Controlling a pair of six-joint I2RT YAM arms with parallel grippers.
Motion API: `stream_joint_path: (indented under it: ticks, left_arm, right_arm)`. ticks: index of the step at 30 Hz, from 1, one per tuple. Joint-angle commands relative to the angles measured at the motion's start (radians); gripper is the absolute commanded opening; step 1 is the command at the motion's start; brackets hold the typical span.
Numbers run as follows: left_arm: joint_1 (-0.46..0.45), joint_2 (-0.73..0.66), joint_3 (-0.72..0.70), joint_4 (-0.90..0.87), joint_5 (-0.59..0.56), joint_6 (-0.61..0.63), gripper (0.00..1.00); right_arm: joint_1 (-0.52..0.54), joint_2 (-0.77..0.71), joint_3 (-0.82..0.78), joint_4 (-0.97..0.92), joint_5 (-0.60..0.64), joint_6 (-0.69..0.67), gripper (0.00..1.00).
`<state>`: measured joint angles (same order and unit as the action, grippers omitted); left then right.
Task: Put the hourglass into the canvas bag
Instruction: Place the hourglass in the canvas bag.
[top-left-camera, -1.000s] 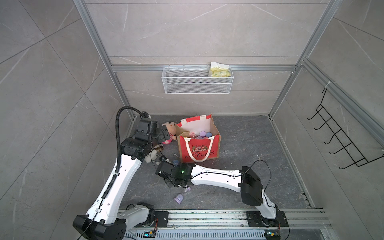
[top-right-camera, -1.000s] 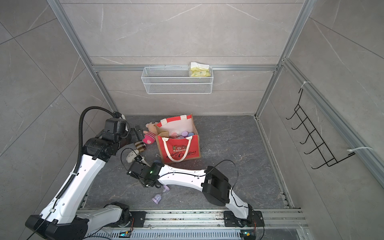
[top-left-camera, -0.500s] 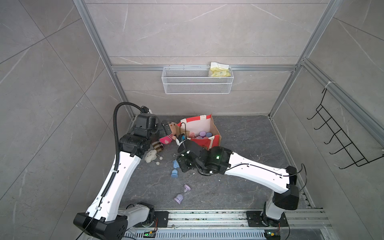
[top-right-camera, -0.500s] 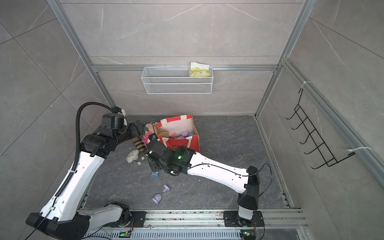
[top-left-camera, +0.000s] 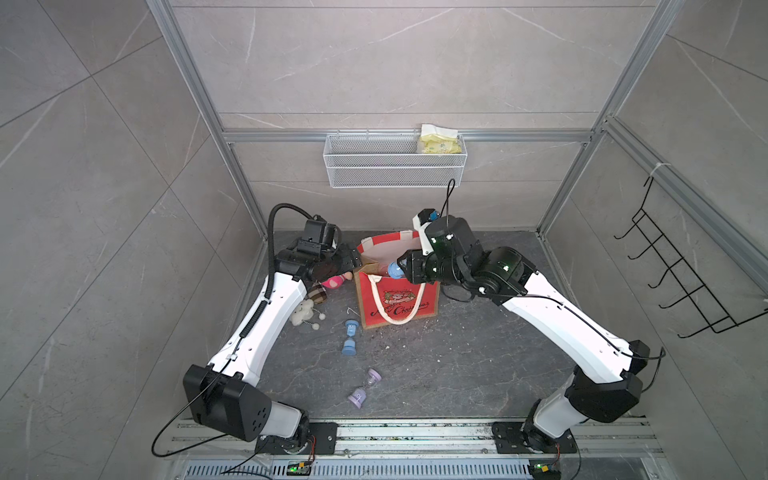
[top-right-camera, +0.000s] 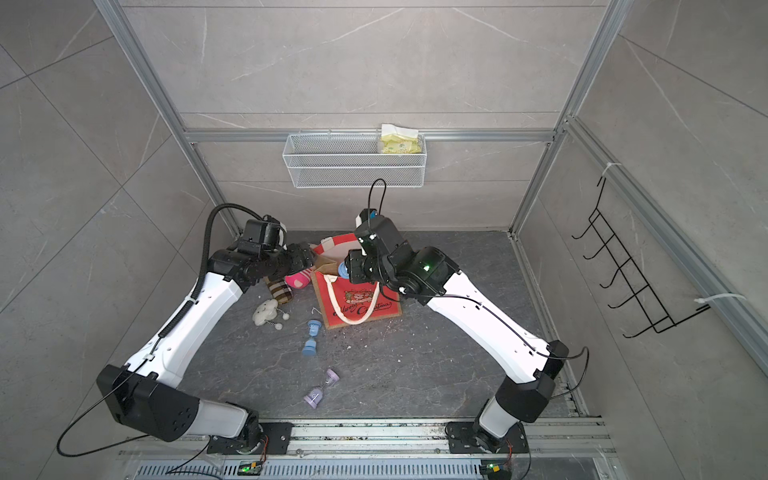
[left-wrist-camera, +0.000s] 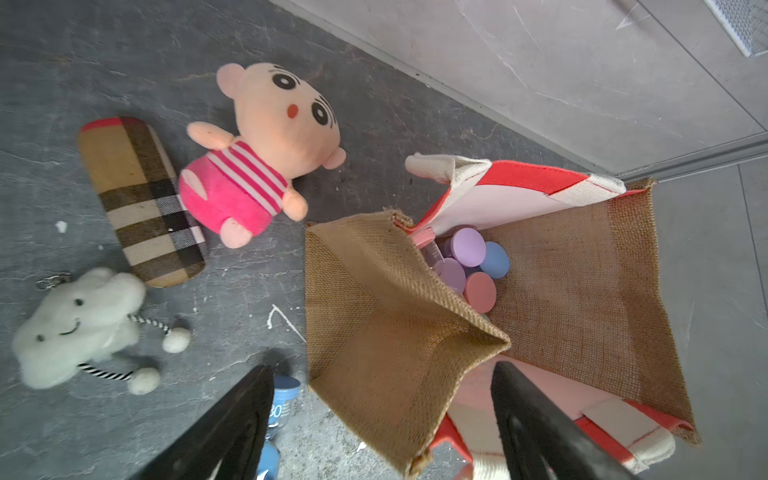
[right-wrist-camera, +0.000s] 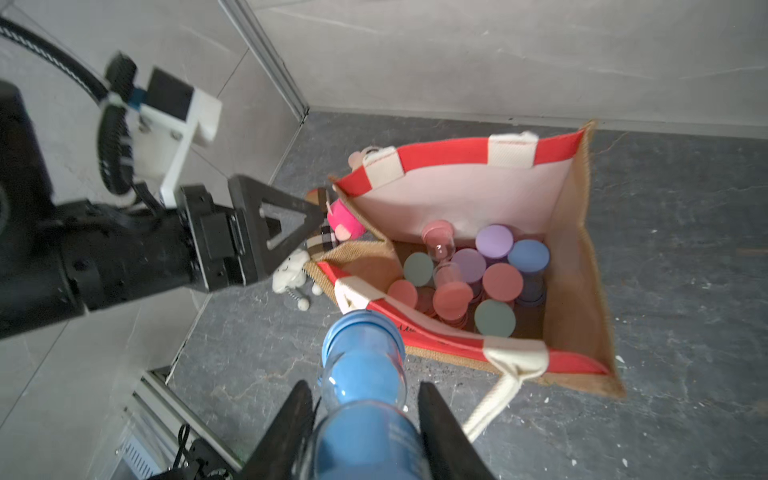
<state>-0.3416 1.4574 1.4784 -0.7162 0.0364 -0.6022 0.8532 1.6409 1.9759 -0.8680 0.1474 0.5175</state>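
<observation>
Take the canvas bag (top-left-camera: 399, 299) as your reference.
- Inside it: pile of hourglasses (right-wrist-camera: 478, 274).
- Above its front-left rim: held hourglass (right-wrist-camera: 363, 345) in the right gripper (right-wrist-camera: 365, 386).
- At its left wall: left gripper (left-wrist-camera: 382, 370).
- Left of it: doll (left-wrist-camera: 266, 145), then case (left-wrist-camera: 141, 203), then cloud plush (left-wrist-camera: 75, 328).
- Front-left: nearer hourglass (top-left-camera: 350, 336), then farther hourglass (top-left-camera: 365, 388).
- Behind and above: wire basket (top-left-camera: 395, 166).

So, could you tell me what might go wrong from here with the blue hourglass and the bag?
1. The blue sand-filled hourglass in the right gripper sits close to the front rim of the red-fronted burlap canvas bag; released here, it might clip the rim and fall outside.
2. The left gripper stands open around the inward-folded burlap side, not clamping it, so the bag could shift.
</observation>
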Motion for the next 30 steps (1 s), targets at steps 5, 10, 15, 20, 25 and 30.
stream_joint_path:
  ticks: [5, 10, 15, 20, 25, 30]
  left_arm:
    - [-0.010, 0.151, 0.121, 0.105, 0.047, -0.029, 0.79]
    - [-0.010, 0.237, 0.170, 0.124, 0.045, -0.020, 0.69]
    - [-0.009, 0.276, 0.186, 0.115, 0.008, -0.003, 0.53]
    - [-0.001, 0.291, 0.195, 0.106, -0.032, 0.038, 0.34]
    - [0.013, 0.301, 0.198, 0.106, -0.010, 0.059, 0.11]
    - [0.015, 0.283, 0.186, 0.118, 0.005, 0.078, 0.00]
  right_arm:
    - [-0.094, 0.163, 0.110, 0.022, -0.046, -0.027, 0.00]
    - [-0.128, 0.291, 0.178, 0.020, -0.071, -0.045, 0.00]
    - [-0.134, 0.379, 0.215, 0.004, -0.070, -0.056, 0.00]
    - [-0.134, 0.438, 0.228, 0.015, -0.098, -0.075, 0.00]
    - [-0.129, 0.531, 0.269, 0.028, -0.188, -0.138, 0.00]
    - [-0.129, 0.609, 0.321, 0.021, -0.228, -0.146, 0.00]
